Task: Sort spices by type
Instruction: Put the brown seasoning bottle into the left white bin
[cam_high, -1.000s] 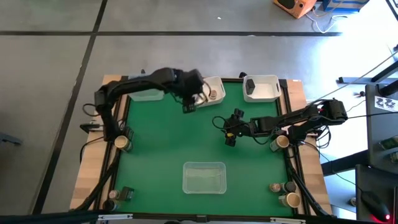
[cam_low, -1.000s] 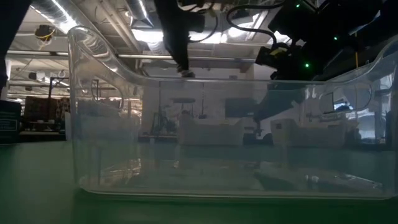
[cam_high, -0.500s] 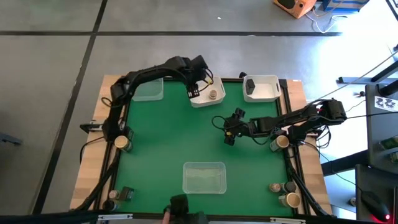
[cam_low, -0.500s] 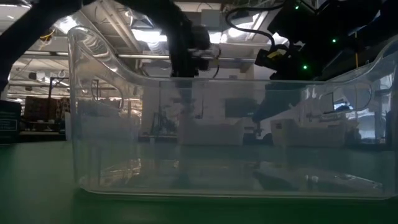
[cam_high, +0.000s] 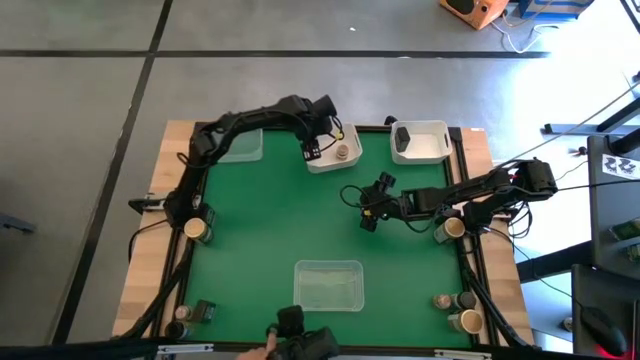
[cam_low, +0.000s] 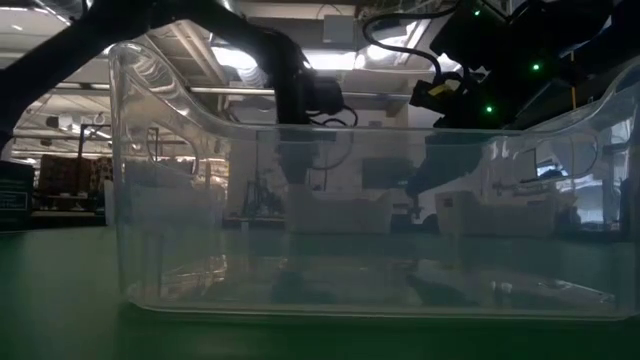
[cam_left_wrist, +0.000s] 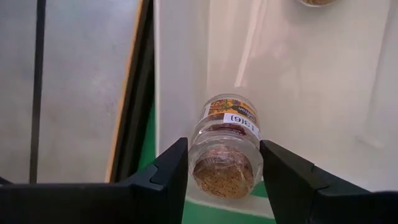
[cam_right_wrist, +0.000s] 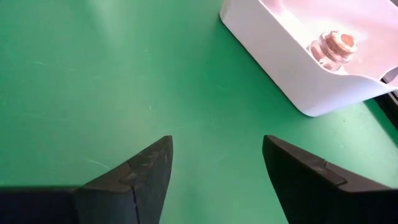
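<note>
**Sorting under way: a few spice jars binned, several still at the table's edges**

Seen from above, a green table fills the middle of the frame. The left gripper (cam_high: 312, 148) sits at the upper centre, over the near-left corner of a white tray (cam_high: 322, 162). In the left wrist view its fingers (cam_left_wrist: 166, 173) are closed on the sides of a small glass spice jar (cam_left_wrist: 225, 146) with a tan cork top and a printed label. The jar hangs tilted over the tray's wall and has not been let go. A second jar (cam_high: 343, 153) already stands in this tray.

To the right along the top edge, another white tray (cam_high: 432, 152) holds one dark item (cam_high: 403, 138); whether it is a jar cannot be told. A clear tray (cam_high: 240, 150) at the upper left and a clear tray (cam_high: 328, 284) at the lower centre look unfilled, as far as the views show.

The right gripper (cam_high: 371, 212) hovers over bare green mat right of centre, its fingers (cam_right_wrist: 132, 169) apart and holding nothing.

Unsorted jars remain on the table's borders: one at the left edge (cam_high: 197, 229), a cluster at the lower left (cam_high: 181, 314), one at the right edge (cam_high: 452, 228), and a cluster at the lower right (cam_high: 456, 308). By this count the job looks less than half done.

A person's hand (cam_high: 268, 350) shows at the bottom edge of the frame.
</note>
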